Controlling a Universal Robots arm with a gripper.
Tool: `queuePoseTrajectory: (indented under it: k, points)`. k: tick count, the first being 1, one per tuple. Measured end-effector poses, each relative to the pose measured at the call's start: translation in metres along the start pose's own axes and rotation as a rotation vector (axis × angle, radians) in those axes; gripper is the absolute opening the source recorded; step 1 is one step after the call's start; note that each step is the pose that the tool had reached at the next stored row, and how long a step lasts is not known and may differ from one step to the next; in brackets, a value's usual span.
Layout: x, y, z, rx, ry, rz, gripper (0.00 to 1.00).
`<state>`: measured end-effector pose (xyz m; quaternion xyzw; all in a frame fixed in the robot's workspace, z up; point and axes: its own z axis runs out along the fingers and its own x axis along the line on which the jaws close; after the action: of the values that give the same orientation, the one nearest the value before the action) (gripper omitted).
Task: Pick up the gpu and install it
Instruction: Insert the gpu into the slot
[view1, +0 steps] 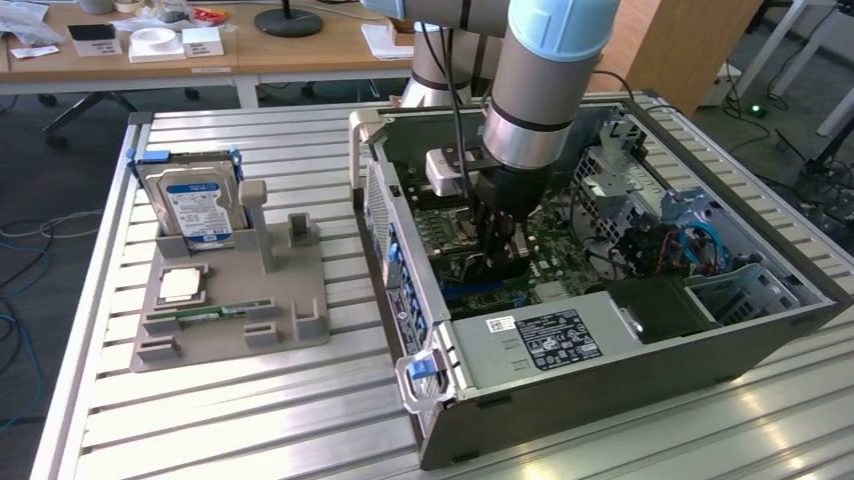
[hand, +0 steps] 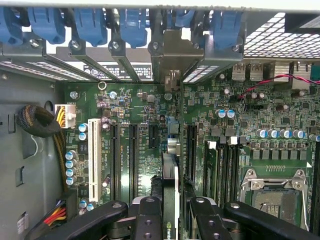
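Gripper (hand: 172, 212) is clamped on the gpu (hand: 170, 172), one finger on each face. This holds the card on edge, parallel to the long black slots of the motherboard (hand: 135, 100). The arm comes straight down into the open computer case (view1: 601, 345). The card's metal end bracket (hand: 172, 55) points at the rear wall openings below the blue latches (hand: 132, 22), probably so both line up. Cannot tell whether the card's edge is in a slot.

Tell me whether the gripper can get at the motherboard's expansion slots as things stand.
Probably yes: the case is open, the gripper holds the gpu edge-on above the motherboard, and nothing lies across the slots.
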<state>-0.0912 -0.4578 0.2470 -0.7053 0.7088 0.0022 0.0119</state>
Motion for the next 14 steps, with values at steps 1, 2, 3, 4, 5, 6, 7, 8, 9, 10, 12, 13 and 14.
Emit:
queuePoseTrajectory:
  k: [1, 2, 3, 4, 5, 6, 7, 8, 9, 10, 12, 13, 14]
  points:
    - [0.0, 0.0, 0.0, 0.0, 0.0001, 0.0, 0.26]
    - [0.0002, -0.0001, 0.0, 0.0, 0.0, 0.0, 0.26]
    - [0.0005, -0.0001, 0.0, 0.0, -0.0001, 0.0, 0.26]
    - [0.0007, -0.0001, 0.0, 0.0, -0.0001, 0.0, 0.26]
    - [0.0009, 0.0, 0.0, 0.0, -0.0001, 0.0, 0.26]
    - [0.0011, 0.0, 0.0, 0.0, -0.0001, 0.0, 0.26]
    - [0.0011, 0.0, 0.0, 0.0, -0.0001, 0.0, 0.26]
    - [0.0012, 0.0, 0.0004, -0.0001, 0.0, 0.0, 0.26]
    - [0.0013, 0.0, 0.0008, -0.0004, 0.0005, 0.0, 0.26]
    - [0.0013, 0.0, 0.0012, -0.0006, 0.0008, 0.0, 0.26]
    - [0.0012, 0.0001, 0.0023, -0.0003, -0.0002, 0.0, 0.26]
    - [0.0012, 0.0, 0.0023, -0.0002, 0.0, 0.0, 0.26]
    - [0.0012, 0.0, 0.0024, -0.0003, 0.0001, 0.0, 0.26]
